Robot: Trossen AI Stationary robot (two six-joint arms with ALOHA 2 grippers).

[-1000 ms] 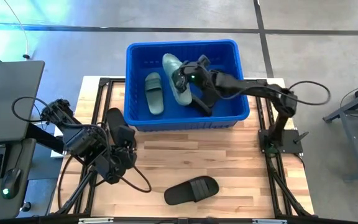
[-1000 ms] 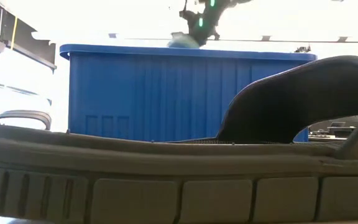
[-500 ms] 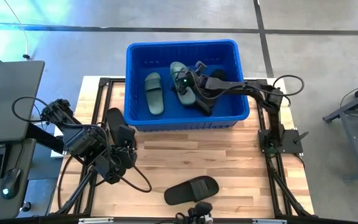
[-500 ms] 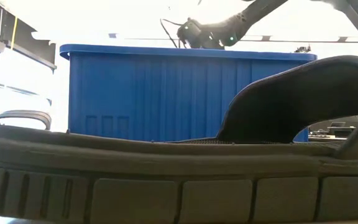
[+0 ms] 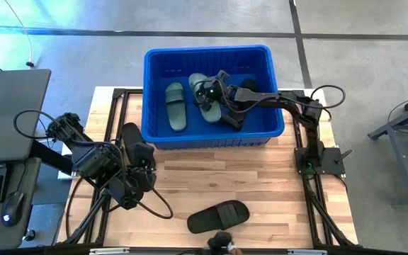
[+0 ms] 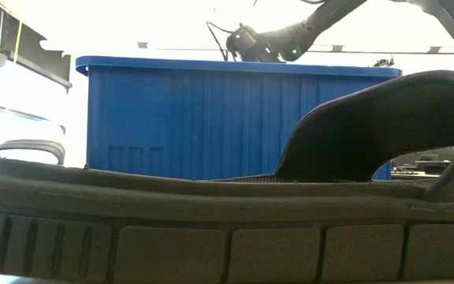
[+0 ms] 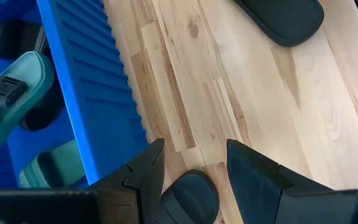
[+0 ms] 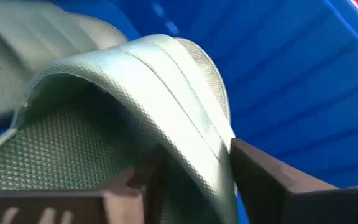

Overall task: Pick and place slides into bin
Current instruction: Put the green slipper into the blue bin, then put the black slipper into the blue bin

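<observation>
High view: right gripper reaches low into the bin, releasing a green slide's strap.

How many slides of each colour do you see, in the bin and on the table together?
Sage green slides: 2, both in the bin.
Black slides: 4, two on the table, two in the bin, partly hidden.
Total: 6.
</observation>
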